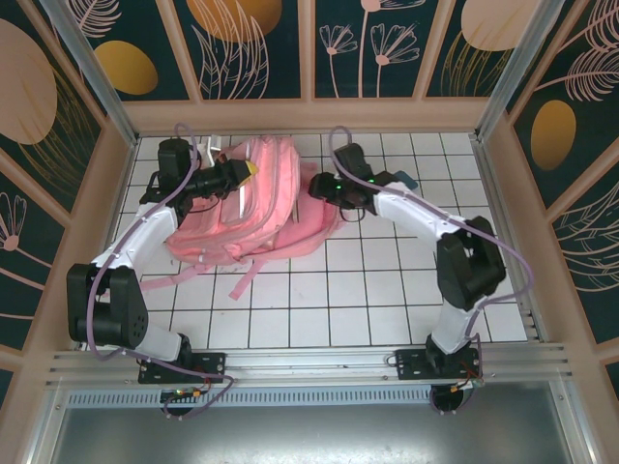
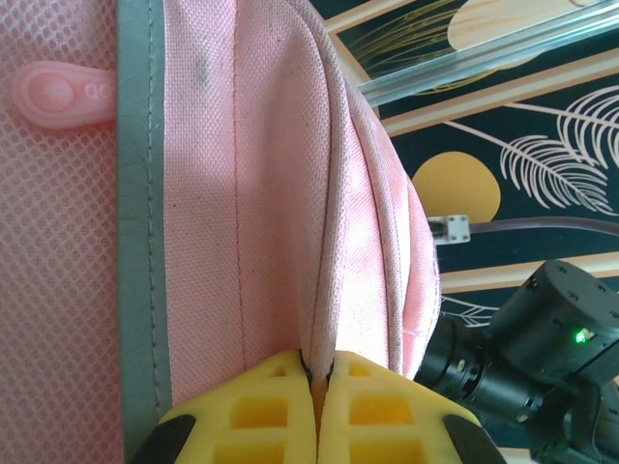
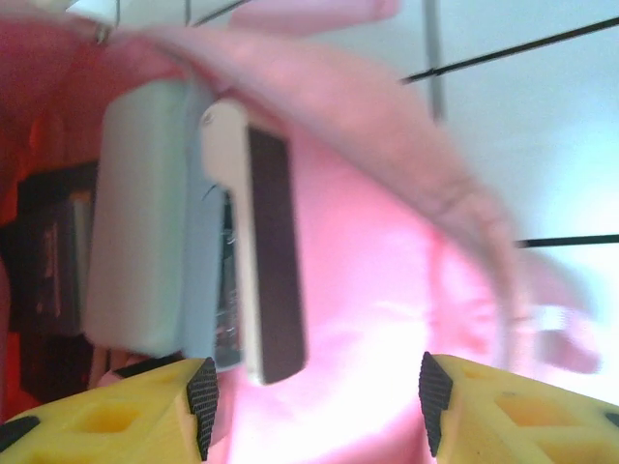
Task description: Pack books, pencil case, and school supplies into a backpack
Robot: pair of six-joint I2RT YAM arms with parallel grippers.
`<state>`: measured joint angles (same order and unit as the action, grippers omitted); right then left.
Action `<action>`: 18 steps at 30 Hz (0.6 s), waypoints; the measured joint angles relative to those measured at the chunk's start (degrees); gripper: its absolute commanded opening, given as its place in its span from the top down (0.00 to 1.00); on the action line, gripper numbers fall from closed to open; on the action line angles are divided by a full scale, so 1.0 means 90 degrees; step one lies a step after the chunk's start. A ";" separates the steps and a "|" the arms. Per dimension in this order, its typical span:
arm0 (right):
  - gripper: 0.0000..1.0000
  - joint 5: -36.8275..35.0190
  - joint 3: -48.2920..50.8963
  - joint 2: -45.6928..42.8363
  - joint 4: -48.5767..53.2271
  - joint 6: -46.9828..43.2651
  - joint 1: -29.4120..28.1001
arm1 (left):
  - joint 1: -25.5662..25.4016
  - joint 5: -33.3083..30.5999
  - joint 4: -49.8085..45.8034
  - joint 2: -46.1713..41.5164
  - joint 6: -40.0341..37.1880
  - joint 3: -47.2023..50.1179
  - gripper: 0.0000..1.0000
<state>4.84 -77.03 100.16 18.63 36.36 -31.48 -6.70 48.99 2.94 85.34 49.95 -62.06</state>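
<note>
Upper left of centre in the overhead view, the left gripper (image 1: 244, 174) pinches a fold of the pink backpack (image 1: 261, 208), fingers fully closed on the fabric. Just right of it, the right gripper (image 1: 314, 188) sits at the bag's mouth, fingers parted and empty. A pale mint pouch (image 3: 135, 213) lies inside, at the left of its wrist view.

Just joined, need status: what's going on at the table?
The left pincer is shut on a fabric edge of the pink backpack. The right pincer is open at the bag's mouth, with nothing held. A pale mint pouch lies inside the bag.
</note>
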 measured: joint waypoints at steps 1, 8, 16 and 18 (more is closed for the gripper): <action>0.39 -0.0080 0.0146 -0.0107 -0.0032 -0.0002 0.0163 | -0.0007 -0.0010 -0.0034 0.0000 -0.0049 -0.0012 1.00; 0.10 -0.0986 0.0818 -0.0228 -0.0024 -0.0012 0.1404 | -0.0007 -0.0019 -0.0085 0.0000 -0.0194 -0.0022 1.00; 0.06 -0.1421 0.0117 0.0901 0.0002 -0.0002 0.1928 | -0.0007 -0.0017 -0.0080 0.0000 -0.0194 -0.0022 1.00; 0.06 -0.1469 -0.0204 0.1314 0.0063 0.0063 0.1965 | -0.0007 -0.0017 -0.0080 0.0000 -0.0194 -0.0022 1.00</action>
<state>-8.38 -78.87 111.98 19.20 36.93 -13.80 -6.76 48.84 2.22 85.34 48.21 -62.26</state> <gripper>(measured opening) 0.939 0.047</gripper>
